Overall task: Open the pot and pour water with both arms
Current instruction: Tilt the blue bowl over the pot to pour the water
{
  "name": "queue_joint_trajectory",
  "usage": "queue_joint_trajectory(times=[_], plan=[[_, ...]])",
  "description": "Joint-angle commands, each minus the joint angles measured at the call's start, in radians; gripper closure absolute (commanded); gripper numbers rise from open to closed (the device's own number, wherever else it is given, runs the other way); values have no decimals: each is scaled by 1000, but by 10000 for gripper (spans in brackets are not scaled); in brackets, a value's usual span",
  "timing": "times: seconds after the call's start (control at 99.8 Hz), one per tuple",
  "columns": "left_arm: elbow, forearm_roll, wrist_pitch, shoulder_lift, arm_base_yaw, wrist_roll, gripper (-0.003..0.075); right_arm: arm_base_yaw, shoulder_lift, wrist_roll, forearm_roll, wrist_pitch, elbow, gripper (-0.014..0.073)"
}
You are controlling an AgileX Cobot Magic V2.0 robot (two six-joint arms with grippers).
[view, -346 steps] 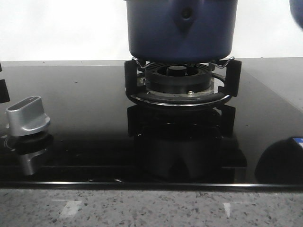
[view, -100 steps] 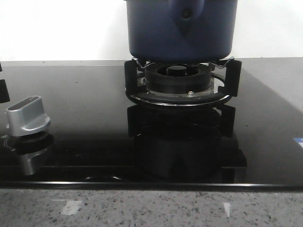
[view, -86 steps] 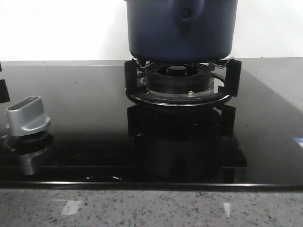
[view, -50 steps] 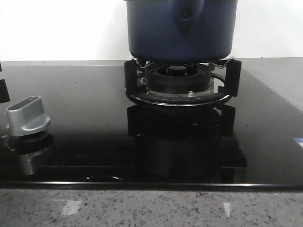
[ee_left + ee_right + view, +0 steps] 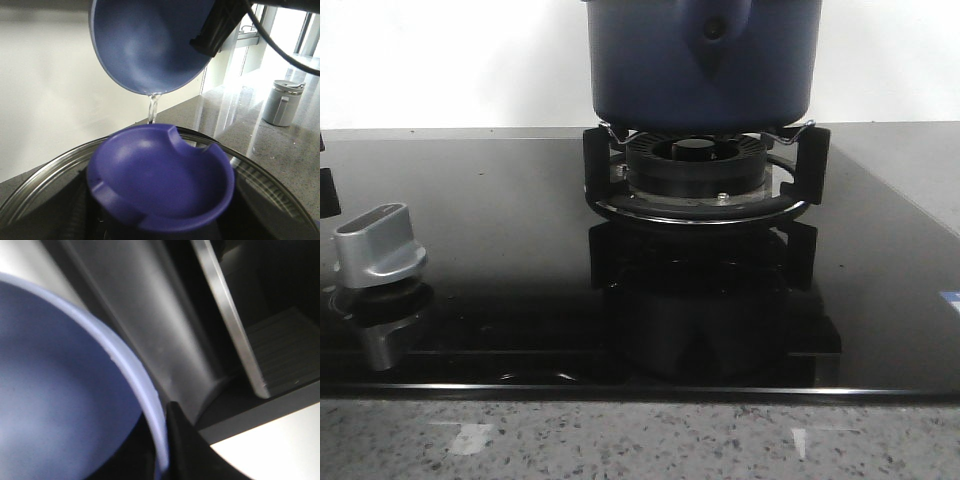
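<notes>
1. The bowl (image 5: pixel 150 45), tilted in the right gripper, hangs directly above the left gripper's lid (image 5: pixel 160 180); a thin water stream (image 5: pixel 153 107) falls just past the lid's far edge.
2. Whether the stream enters the pot (image 5: pixel 705 62) below cannot be told.
3. The left gripper's fingers don't show; their spread cannot be told.
4. The pot sits on the burner stand (image 5: pixel 705 180) on the glossy black cooktop (image 5: pixel 490 250), a knob (image 5: pixel 378 246) well apart.

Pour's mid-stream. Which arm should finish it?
Right. Its gripper clamps the tilted bowl at the rim, with water streaming from its lip. The left wrist camera sits close over the lid knob.
</notes>
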Motion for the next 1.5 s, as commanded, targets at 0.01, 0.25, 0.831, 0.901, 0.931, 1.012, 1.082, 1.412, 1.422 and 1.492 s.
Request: queue_joint_trajectory(times=[0.01,0.25,0.831,0.901,0.931,1.012,1.082,1.412,1.422,1.492], plan=[[-31,-139,38,-31,-7,2,468,5,-50,4,-122,-3,-27,660],[-31,-139,38,-31,-7,2,468,7,-52,4,-124,17,-27,660],[-31,-139,40,-31,-7,2,468,-98,-77,101,409,226,-69,660],[-31,-139,40,-31,-7,2,468,-181,-102,101,600,226,-108,660],[-31,-139,40,-31,-7,2,468,-219,-113,101,694,226,-121,660],[-31,-139,40,-31,-7,2,468,-352,-156,101,885,226,-136,660],[-31,-139,40,-31,-7,2,468,-474,-188,85,1032,240,-136,661],[-31,-139,40,-31,-7,2,468,-919,-362,-2,1471,167,181,660],[-31,-139,40,-31,-7,2,468,-923,-367,-2,1474,156,193,660],[-31,-139,40,-30,-7,2,468,-956,-409,-2,1489,113,308,660]])
